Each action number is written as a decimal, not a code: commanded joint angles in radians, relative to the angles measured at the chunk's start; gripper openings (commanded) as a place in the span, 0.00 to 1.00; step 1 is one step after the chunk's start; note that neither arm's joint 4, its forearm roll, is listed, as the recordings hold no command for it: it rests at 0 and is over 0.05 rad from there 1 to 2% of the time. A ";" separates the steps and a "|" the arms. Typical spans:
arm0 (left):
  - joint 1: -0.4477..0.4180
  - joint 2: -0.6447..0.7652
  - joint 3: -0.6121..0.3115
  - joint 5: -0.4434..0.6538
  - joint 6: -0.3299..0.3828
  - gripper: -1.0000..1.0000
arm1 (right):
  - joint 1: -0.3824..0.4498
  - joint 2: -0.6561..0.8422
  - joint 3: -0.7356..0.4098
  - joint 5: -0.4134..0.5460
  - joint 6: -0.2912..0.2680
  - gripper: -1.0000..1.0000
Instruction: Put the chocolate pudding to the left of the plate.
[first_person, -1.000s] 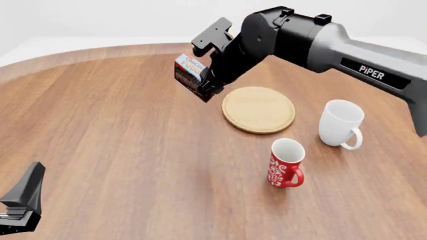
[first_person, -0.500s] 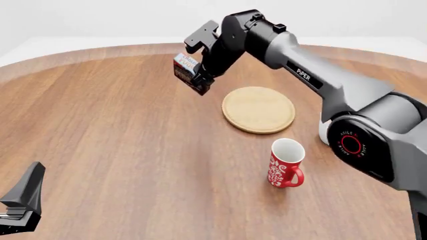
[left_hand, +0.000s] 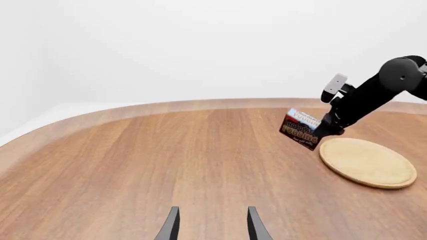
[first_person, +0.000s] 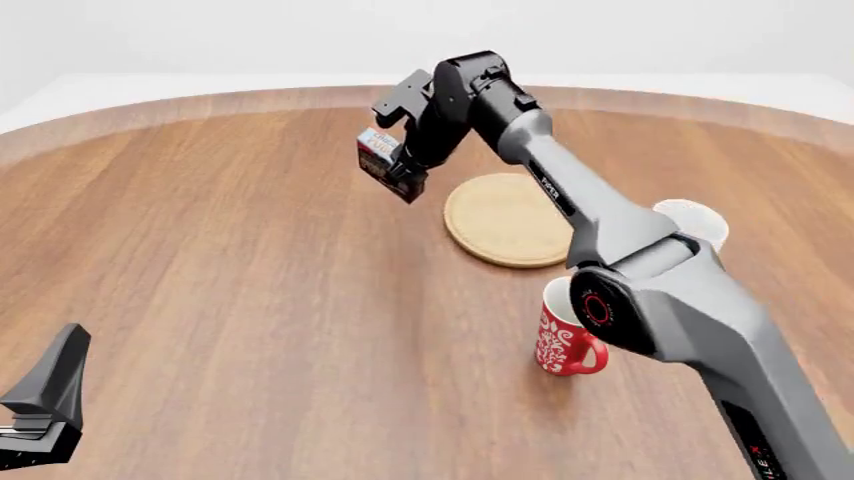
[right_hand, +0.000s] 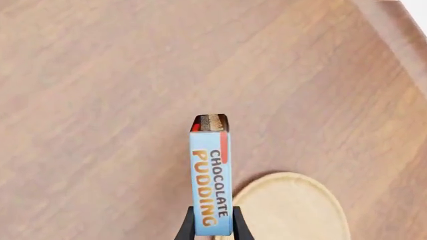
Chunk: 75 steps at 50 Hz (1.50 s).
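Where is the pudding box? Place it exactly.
In the front view the pudding box hangs tilted above the table in the right hand, just left of the wooden plate, toward the far side.

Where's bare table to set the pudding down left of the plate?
Bare wood runs from the plate leftward to the table edge, under the chocolate pudding held by the right pincer. It's crowded right of the plate: red mug, white mug.

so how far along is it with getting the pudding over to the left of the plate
Done: the right gripper has the chocolate pudding clamped between its fingers and lifted off the table. In hand: the carton hangs tilted in the air, just beyond the plate's left edge. Left: lowering it onto the wood left of the plate and letting go. The left gripper sits open, uninvolved.
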 joint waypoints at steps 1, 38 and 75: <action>0.000 0.000 0.000 0.000 0.000 1.00 | -0.013 0.083 -0.110 0.048 0.012 0.00; 0.000 0.000 0.000 0.000 0.000 1.00 | -0.021 0.130 -0.109 0.052 0.011 0.00; 0.000 0.000 0.000 0.000 0.000 1.00 | -0.023 0.129 -0.113 0.029 -0.005 1.00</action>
